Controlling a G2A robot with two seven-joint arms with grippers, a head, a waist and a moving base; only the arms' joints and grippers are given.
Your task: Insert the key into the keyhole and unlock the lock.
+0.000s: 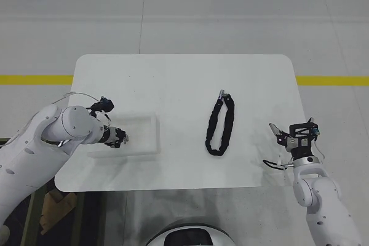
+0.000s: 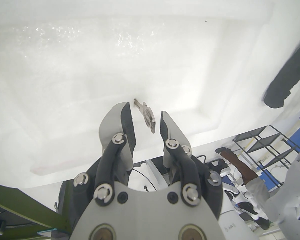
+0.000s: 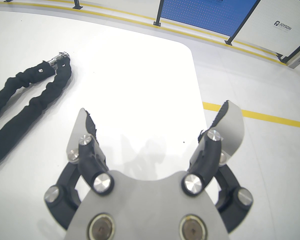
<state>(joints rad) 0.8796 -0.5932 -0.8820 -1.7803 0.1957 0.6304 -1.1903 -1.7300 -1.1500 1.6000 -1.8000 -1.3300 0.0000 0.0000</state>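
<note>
Left end effector (image 2: 145,109) apart, key (image 2: 149,119) between its fingers, ungripped; right end effector (image 3: 155,108) apart; chain lock (image 1: 220,126) untouched, insertion pending.

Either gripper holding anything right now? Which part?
Nothing is held. The left gripper is open with the key between its fingers, its head clear of both. The right gripper is open and empty.

The tray (image 1: 144,128) is set on the left part of the table (image 1: 184,80), and the chain lock (image 1: 220,126) is laid apart to its right. The key (image 2: 148,116) is located in the tray, between the parted fingers of the left gripper (image 1: 118,139). The right gripper (image 1: 270,146) is positioned over the table's right edge.
</note>
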